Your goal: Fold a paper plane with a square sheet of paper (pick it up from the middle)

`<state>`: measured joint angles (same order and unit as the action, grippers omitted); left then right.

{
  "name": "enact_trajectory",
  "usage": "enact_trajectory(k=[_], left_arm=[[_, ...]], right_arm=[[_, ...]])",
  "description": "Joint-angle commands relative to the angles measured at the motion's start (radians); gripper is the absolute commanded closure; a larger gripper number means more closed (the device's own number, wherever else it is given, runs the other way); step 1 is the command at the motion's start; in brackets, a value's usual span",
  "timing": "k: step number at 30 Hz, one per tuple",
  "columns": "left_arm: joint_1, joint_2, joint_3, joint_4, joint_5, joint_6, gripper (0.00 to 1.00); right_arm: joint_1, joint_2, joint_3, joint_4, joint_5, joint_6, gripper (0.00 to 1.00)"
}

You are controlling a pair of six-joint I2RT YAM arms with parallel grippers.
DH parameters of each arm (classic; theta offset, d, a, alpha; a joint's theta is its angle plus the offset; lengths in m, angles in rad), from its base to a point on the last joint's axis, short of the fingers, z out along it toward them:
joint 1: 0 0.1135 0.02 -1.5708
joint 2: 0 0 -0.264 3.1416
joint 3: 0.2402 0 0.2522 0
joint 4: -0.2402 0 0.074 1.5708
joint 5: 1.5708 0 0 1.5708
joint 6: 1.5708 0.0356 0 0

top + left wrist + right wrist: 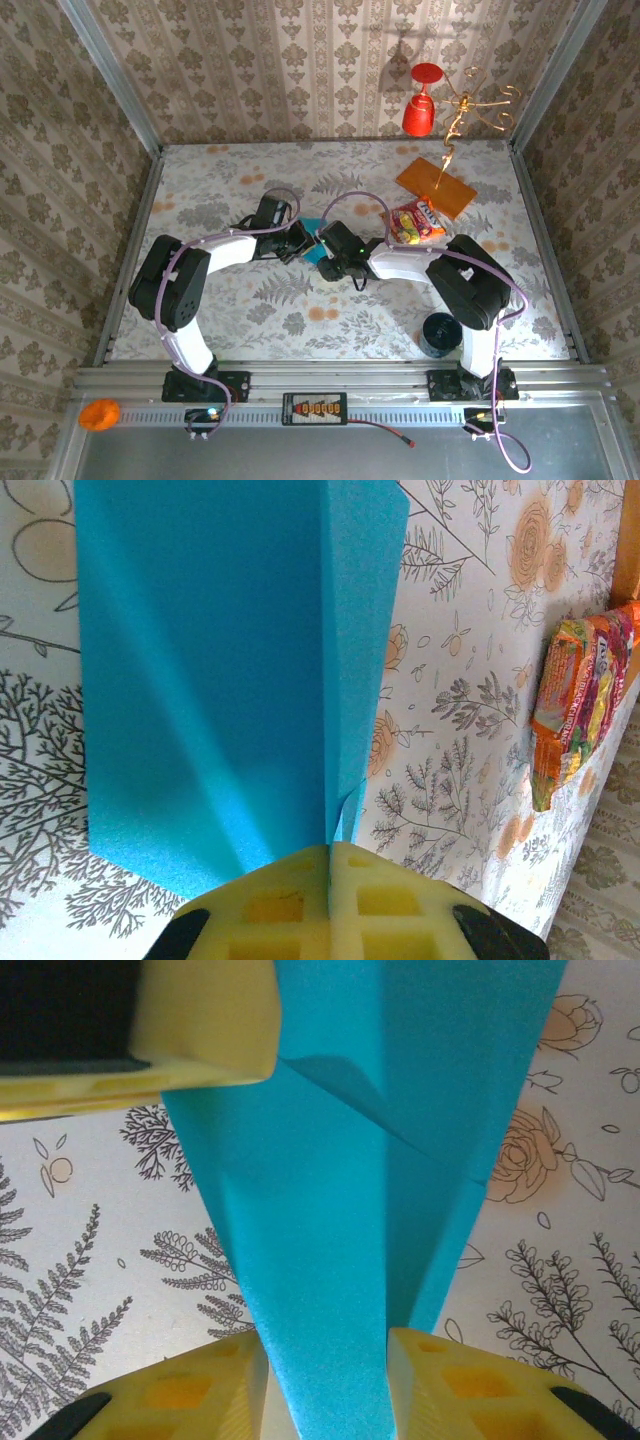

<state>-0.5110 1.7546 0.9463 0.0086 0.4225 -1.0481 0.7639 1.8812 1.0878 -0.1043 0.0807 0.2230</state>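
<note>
From above, the left gripper [298,243] and the right gripper [326,256] met over the middle of the floral tabletop [250,300], with the teal paper plane [314,238] between them. A red-and-yellow snack packet [417,222] lay just right of them, and an orange card [436,185] lay beyond it.

At the left wrist, the yellow fingers [280,905] were clenched together on the rear edge of the creased paper plane [230,680], which stood out above the tabletop. The snack packet [570,710] lay to the right.

At the right wrist, the fingers [450,1380] stood apart on either side of the paper plane [330,1220]. Whether they pressed it could not be told.
</note>
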Motion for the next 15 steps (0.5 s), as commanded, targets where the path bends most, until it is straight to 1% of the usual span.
enact_trajectory(k=[1,15], left_arm=[[-0.004,0.008,0.026,-0.024,0.022,-0.012,0.97],[-0.004,0.011,0.026,-0.023,0.033,-0.017,0.97]], right_arm=[[0.003,0.025,0.030,0.012,0.050,0.004,0.64],[0.005,0.040,0.035,0.028,0.033,0.008,0.67]])
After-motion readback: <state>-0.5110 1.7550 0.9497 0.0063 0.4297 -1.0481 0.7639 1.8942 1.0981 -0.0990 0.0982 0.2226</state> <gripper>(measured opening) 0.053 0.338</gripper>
